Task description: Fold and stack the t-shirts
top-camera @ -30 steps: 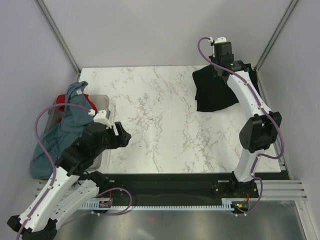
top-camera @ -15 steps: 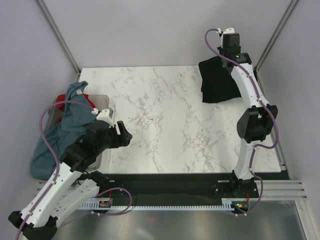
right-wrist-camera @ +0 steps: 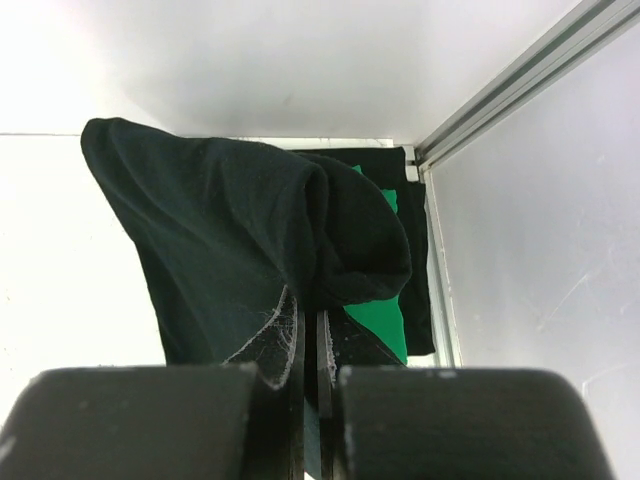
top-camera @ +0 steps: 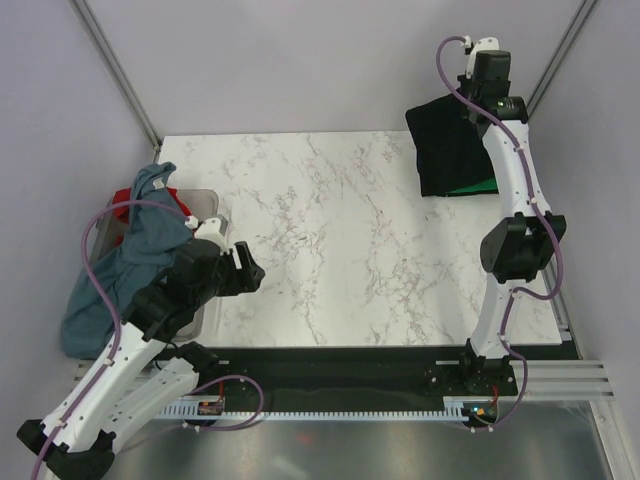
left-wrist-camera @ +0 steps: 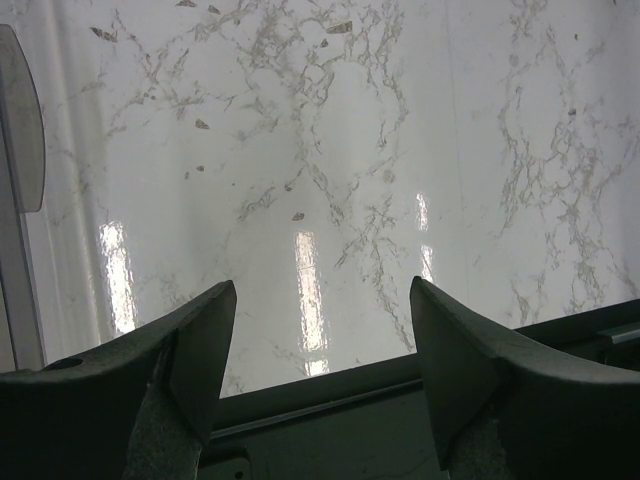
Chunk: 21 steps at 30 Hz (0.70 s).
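T-shirt (right-wrist-camera: 230,230) in right tool (right-wrist-camera: 311,345), seemingly farther back

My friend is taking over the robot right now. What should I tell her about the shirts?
The left gripper is open and empty, over bare table beside the bin.
The right gripper is shut on the black shirt, which hangs from it at the far right corner.
The green shirt lies flat under the black one.
The grey-blue shirt is draped over the bin, with the red shirt in it.
Done: green is placed.
Left: lay black on green, then fold and stack grey-blue and red.
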### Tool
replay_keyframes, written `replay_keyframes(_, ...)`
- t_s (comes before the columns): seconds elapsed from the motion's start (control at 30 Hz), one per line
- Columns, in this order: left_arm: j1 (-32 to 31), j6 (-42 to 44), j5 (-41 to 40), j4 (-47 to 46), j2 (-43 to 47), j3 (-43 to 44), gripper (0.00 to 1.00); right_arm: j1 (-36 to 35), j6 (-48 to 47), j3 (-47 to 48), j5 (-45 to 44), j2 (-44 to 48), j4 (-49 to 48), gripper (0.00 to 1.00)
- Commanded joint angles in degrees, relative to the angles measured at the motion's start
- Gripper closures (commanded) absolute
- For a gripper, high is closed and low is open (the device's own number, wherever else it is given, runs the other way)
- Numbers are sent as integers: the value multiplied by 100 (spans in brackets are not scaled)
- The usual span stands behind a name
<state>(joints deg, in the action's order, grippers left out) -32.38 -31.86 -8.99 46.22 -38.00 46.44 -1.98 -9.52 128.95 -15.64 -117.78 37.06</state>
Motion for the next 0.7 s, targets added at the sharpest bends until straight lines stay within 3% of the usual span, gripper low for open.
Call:
replay_keyframes(0.0, -5, 171, -164, -130, -15, 23, 23, 83, 108, 377, 131, -79, -278, 100)
replay_keyframes(0.4, 4, 171, -164, -130, -50, 15, 23, 435, 179, 772, 184, -676, -322, 100)
replay_keyframes(0.6, -5, 171, -146, -139, -138, 15, 23, 953, 327, 799, -228, -1343, -1357, 100)
replay_keyframes(0.63, -5, 171, -138, -148, -164, 15, 23, 1154, 484, 929, -481, -1745, -1568, 89)
replay_keyframes(0.67, -5, 171, -129, -131, -181, 23, 23, 1260, 799, 1140, -693, -1975, -1640, 71)
